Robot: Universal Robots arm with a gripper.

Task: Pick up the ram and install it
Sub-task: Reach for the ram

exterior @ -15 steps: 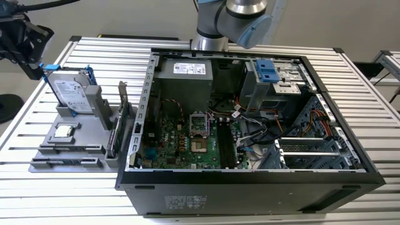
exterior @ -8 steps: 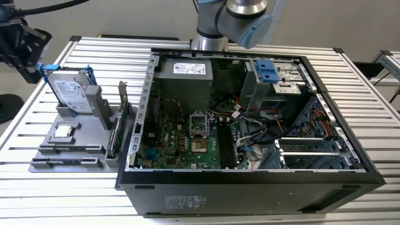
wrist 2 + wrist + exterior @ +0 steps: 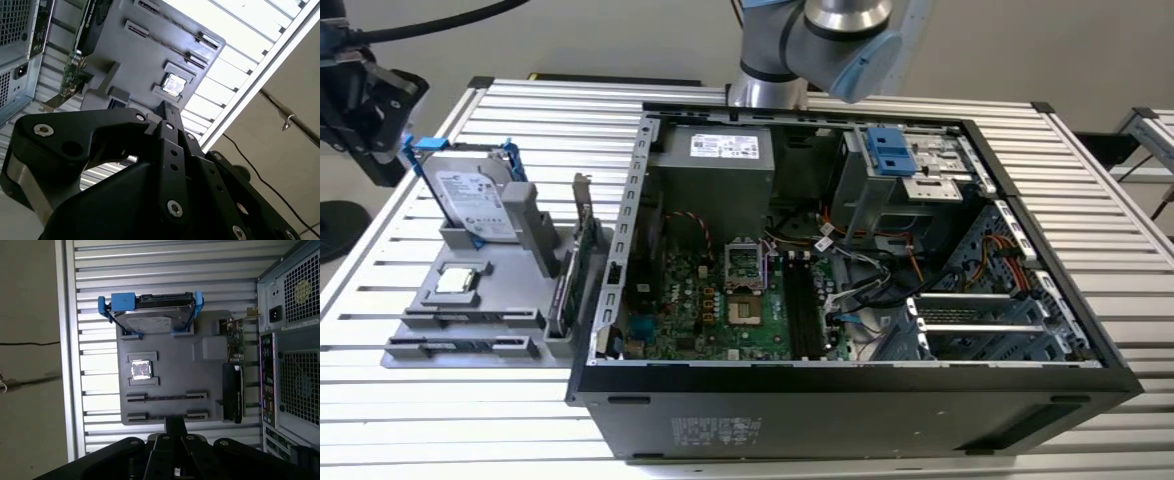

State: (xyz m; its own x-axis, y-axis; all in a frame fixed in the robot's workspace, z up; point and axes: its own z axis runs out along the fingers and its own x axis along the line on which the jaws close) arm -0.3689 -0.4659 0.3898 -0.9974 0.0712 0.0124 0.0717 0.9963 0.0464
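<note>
- The counter (image 3: 520,110) is ribbed, pale metal slats, bright and hard.
- An open computer case (image 3: 854,400) of black sheet steel lies on its side on the counter. Its green board faces up, with long black memory sockets (image 3: 801,300) that look unfilled.
- Beside the case sits a matte grey moulded tray (image 3: 170,365) with slotted holders.
- The pincer (image 3: 175,421), black and angular, hangs above the tray's end. It is pressed together, and it carries nothing.
- The ram (image 3: 460,347) seems to be the thin dark stick standing on edge in the tray's end slot, away from the blue-railed hard drive (image 3: 150,320).
- Judged from this, the pickup is not yet made. Grasping calls for squaring up on that narrow, rigid edge and descending without twisting.
</note>
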